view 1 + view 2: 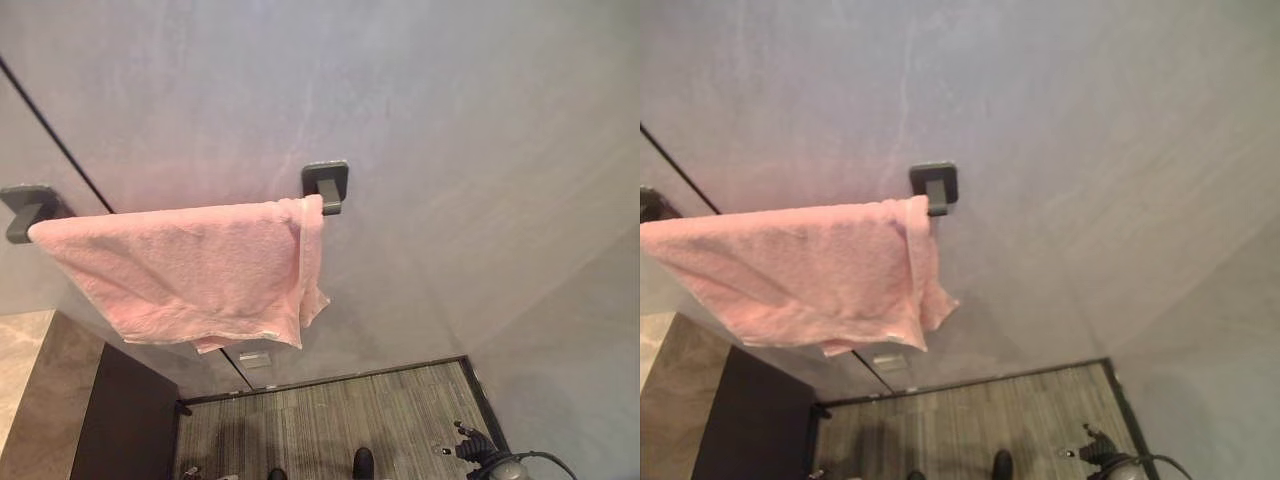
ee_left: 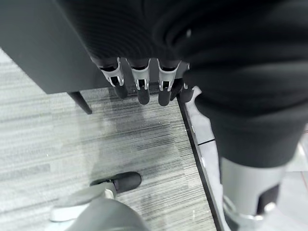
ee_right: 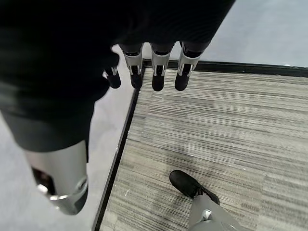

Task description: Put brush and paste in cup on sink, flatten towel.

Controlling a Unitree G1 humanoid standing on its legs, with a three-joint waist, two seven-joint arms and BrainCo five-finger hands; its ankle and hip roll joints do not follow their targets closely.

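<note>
We face towel point(image 1: 190, 270) on wall bar point(image 1: 325, 185), right end bunched and doubled over (flattening not done). Left hand point(image 2: 139, 82) and right hand point(image 3: 156, 72) hang low over floor point(image 3: 231, 125), fingers relaxed, empty.

The pink towel point(image 1: 190, 270) covers the bar it hangs on — the bar itself is hidden, and just the two dark holders stick out. The left holder point(image 1: 28, 210) is partly tucked behind the towel's corner. In the right eye view the towel runs off the left edge, so its end is cut away there.

The dark cabinet point(image 1: 125, 420) is cut off at the bottom edge.

The left hand point(image 2: 139, 82) hangs down — the dark cover hides its palm. The right hand point(image 3: 156, 72) is the same, with just the lower fingers peeking out.
</note>
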